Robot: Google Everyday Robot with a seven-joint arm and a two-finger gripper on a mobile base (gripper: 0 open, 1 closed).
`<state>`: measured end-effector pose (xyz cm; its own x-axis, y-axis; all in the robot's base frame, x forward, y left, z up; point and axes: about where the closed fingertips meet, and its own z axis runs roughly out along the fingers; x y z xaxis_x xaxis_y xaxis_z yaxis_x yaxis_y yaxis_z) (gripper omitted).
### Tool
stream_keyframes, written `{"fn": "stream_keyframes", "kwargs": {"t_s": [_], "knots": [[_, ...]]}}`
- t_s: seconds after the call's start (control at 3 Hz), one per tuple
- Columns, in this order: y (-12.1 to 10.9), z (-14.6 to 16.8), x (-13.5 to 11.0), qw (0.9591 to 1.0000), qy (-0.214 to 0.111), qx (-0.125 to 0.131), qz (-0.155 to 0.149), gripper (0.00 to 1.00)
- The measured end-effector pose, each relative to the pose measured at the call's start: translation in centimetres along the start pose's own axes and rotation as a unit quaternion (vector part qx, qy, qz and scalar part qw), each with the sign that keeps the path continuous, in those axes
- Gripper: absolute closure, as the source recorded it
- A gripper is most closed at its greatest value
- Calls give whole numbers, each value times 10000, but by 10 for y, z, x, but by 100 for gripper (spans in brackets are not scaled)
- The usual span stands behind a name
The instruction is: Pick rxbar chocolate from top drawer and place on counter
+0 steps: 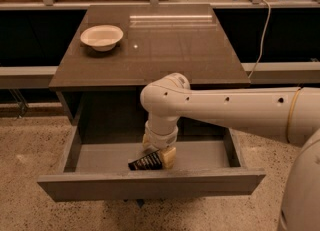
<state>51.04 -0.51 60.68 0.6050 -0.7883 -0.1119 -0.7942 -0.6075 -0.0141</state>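
Gripper point(159, 154) at rxbar chocolate point(146, 161) (diagonal, top drawer point(100, 157)).

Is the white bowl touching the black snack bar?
Apart. The camera view shows the white bowl up on the counter and the rxbar chocolate down in the top drawer, where the gripper hangs by its end.
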Motion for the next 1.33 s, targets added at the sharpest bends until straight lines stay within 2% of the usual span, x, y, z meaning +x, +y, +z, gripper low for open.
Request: {"fn": "stream_keyframes", "kwargs": {"t_s": [0.33,0.67,1.0,1.33], "knots": [[0,10,-1,9999,-97,13,80,32],[-1,17,-3,9995,-222,132,169,58],[-1,10,-4,9995,-222,132,169,81],[-1,9,-4,9995,-222,132,170,100]]}}
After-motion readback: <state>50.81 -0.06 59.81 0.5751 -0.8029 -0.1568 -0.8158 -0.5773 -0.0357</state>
